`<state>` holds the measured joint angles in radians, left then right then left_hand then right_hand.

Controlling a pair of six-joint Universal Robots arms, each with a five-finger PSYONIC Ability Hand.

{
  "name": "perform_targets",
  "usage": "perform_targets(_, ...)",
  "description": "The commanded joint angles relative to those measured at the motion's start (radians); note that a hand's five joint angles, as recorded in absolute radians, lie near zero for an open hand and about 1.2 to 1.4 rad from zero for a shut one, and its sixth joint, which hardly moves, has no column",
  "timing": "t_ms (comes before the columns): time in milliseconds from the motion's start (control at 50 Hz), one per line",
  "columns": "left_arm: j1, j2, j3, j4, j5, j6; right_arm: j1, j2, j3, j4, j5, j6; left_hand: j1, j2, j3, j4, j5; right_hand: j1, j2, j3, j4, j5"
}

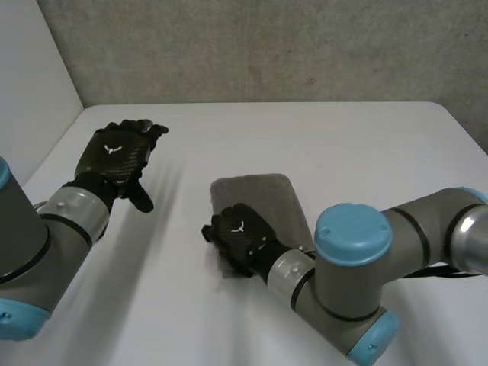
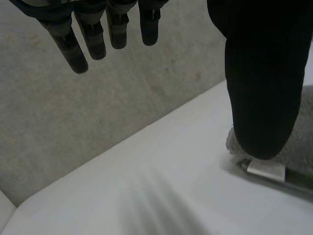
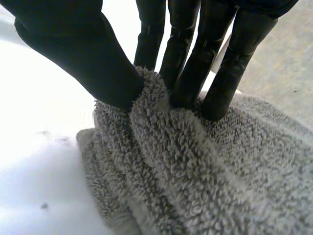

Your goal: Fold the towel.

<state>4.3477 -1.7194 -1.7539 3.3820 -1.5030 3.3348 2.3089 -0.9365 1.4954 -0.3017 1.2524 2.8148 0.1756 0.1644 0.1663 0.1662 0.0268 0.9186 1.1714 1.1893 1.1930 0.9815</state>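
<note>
Towel (image 1: 265,198) on table (image 1: 366,152); right robot hand (image 1: 238,231) pinches its near edge; left robot hand (image 1: 117,155) spread, empty, well apart.

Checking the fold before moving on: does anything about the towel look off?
One thing: the towel lies folded, but at its near edge the right hand pinches a ridge of pile between thumb and fingers, so it is bunched up there, not flat. The left hand is open, off the towel.

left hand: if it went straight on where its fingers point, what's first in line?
Probably nothing close: the left hand points over bare white table toward the concrete wall, missing the towel. Depth unclear.
</note>
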Motion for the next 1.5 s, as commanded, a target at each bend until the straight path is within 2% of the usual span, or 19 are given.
perform_targets(20,-0.029,-0.077,0.082,0.002,0.000,-0.035,-0.022,-0.114,0.016,0.003,0.085,0.015,-0.001,0.010,0.008,0.008,-0.027,-0.189,-0.442,-0.459,-0.463,-0.426)
perform_targets(40,-0.055,-0.106,0.114,0.002,-0.002,-0.037,-0.049,-0.157,0.028,0.001,0.135,0.021,-0.001,0.010,0.008,0.008,-0.027,-0.295,-0.548,-0.566,-0.570,-0.533)
perform_targets(140,-0.141,-0.201,0.229,0.000,-0.031,-0.073,-0.147,-0.241,0.077,-0.010,0.232,0.072,-0.001,0.010,0.008,0.008,-0.027,-0.516,-0.769,-0.787,-0.790,-0.753)
perform_targets(280,-0.218,-0.333,0.376,-0.023,-0.072,-0.179,-0.269,-0.297,0.108,0.003,0.239,0.224,0.003,0.014,0.012,0.012,-0.023,-0.704,-0.957,-0.975,-0.979,-0.942)
perform_targets(400,-0.266,-0.477,0.447,-0.075,-0.066,-0.242,-0.336,-0.274,0.103,0.004,0.165,0.337,0.009,0.020,0.018,0.018,-0.017,-0.722,-0.975,-0.993,-0.996,-0.960)
perform_targets(440,-0.278,-0.513,0.449,-0.081,-0.066,-0.244,-0.347,-0.196,0.089,0.004,0.083,0.367,0.009,0.020,0.018,0.018,-0.017,-0.722,-0.975,-0.993,-0.996,-0.960)
perform_targets(540,-0.281,-0.597,0.436,-0.101,-0.074,-0.236,-0.339,-0.096,0.060,0.029,-0.013,0.374,0.009,0.020,0.018,0.018,-0.017,-0.722,-0.975,-0.993,-0.996,-0.960)
perform_targets(660,-0.272,-0.598,0.421,-0.151,-0.080,-0.221,-0.333,0.001,-0.014,0.105,-0.028,0.360,0.006,0.017,0.015,0.015,-0.020,-0.744,-0.997,-1.015,-1.018,-0.982)
perform_targets(820,-0.260,-0.528,0.399,-0.170,-0.100,-0.185,-0.330,0.048,-0.145,0.300,-0.019,0.258,-0.001,0.010,0.008,0.008,-0.027,-0.744,-0.997,-1.015,-1.018,-0.982)
perform_targets(880,-0.270,-0.467,0.399,-0.171,-0.118,-0.184,-0.333,-0.028,-0.159,0.323,-0.011,0.229,-0.001,0.010,0.008,0.008,-0.027,-0.744,-0.997,-1.015,-1.018,-0.982)
perform_targets(920,-0.272,-0.427,0.401,-0.173,-0.125,-0.184,-0.338,-0.173,-0.158,0.320,0.018,0.239,-0.001,0.010,0.008,0.008,-0.027,-0.744,-0.997,-1.015,-1.018,-0.982)
perform_targets(980,-0.270,-0.313,0.404,-0.174,-0.129,-0.184,-0.339,-0.243,-0.159,0.314,0.045,0.249,-0.001,0.010,0.008,0.008,-0.027,-0.744,-0.997,-1.015,-1.018,-0.982)
perform_targets(1040,-0.260,-0.190,0.410,-0.176,-0.132,-0.182,-0.355,-0.411,-0.170,0.274,0.180,0.290,-0.001,0.010,0.008,0.008,-0.027,-0.744,-0.997,-1.015,-1.018,-0.982)
perform_targets(1100,-0.229,-0.062,0.421,-0.182,-0.161,-0.181,-0.365,-0.467,-0.170,0.260,0.236,0.296,0.014,0.026,0.024,0.024,-0.011,-0.744,-0.997,-1.015,-1.018,-0.982)
perform_targets(1140,-0.136,0.045,0.429,-0.242,-0.239,-0.160,-0.373,-0.569,-0.165,0.257,0.324,0.281,0.020,0.032,0.030,0.030,-0.005,-0.744,-0.997,-1.015,-1.018,-0.982)
perform_targets(1200,-0.097,0.081,0.430,-0.285,-0.272,-0.144,-0.373,-0.619,-0.149,0.262,0.378,0.246,0.009,0.020,0.018,0.018,-0.017,-0.744,-0.997,-1.015,-1.018,-0.982)
perform_targets(1240,-0.060,0.132,0.418,-0.355,-0.292,-0.129,-0.373,-0.628,-0.142,0.266,0.392,0.220,0.000,0.011,0.009,0.009,-0.026,-0.744,-0.997,-1.015,-1.018,-0.982)
perform_targets(1360,-0.066,0.155,0.355,-0.365,-0.289,-0.133,-0.361,-0.625,-0.103,0.269,0.406,0.134,0.000,0.011,0.009,0.009,-0.026,-0.744,-0.997,-1.015,-1.018,-0.982)
perform_targets(1500,-0.083,0.156,0.335,-0.360,-0.287,-0.133,-0.359,-0.622,-0.084,0.269,0.406,0.127,-0.001,0.010,0.008,0.008,-0.027,-0.744,-0.997,-1.015,-1.018,-0.982)
